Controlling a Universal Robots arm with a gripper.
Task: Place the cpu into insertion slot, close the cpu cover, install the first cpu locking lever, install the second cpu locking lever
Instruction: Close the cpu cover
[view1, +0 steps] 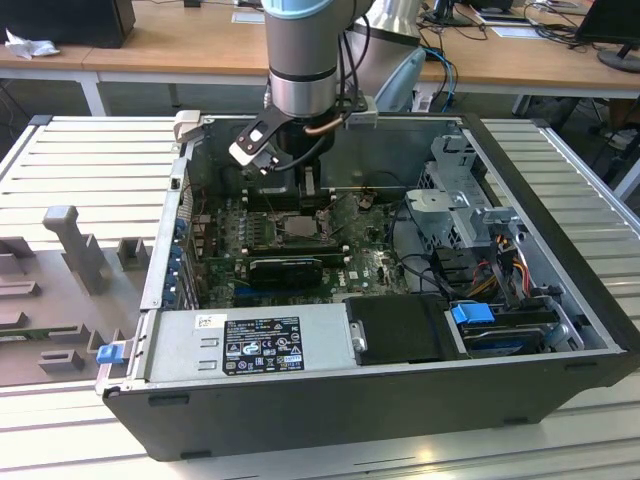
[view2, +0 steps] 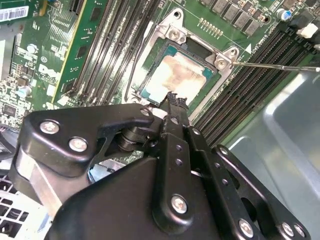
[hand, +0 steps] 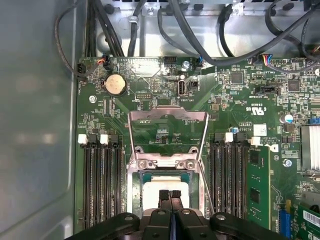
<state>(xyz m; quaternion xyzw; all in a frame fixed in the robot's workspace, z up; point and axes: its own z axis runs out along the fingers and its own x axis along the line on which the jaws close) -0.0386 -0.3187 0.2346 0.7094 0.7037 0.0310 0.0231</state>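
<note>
The cpu (hand: 161, 183), a pale silvery-beige square, lies flat in the insertion slot (view2: 150, 52) on the green board, and its face (view2: 182, 75) is also plain in the second wrist view. The cpu cover (hand: 168, 115), a grey frame plate with a square window, stands swung up from its hinge. My gripper (hand: 170, 194) hovers just above the chip's near edge, its black fingertips pressed together with nothing between them. In the exterior view my gripper (view1: 309, 196) hangs inside the case over the slot (view1: 298, 228). A thin wire locking lever (view2: 276, 65) sticks out unlatched beside the slot.
Long black memory slots (hand: 102, 185) flank the socket on both sides. Black cables (hand: 200, 45) run along the case wall behind the board. A power supply (view1: 250, 345) and drive cage (view1: 465, 215) fill the case's front and the exterior view's right.
</note>
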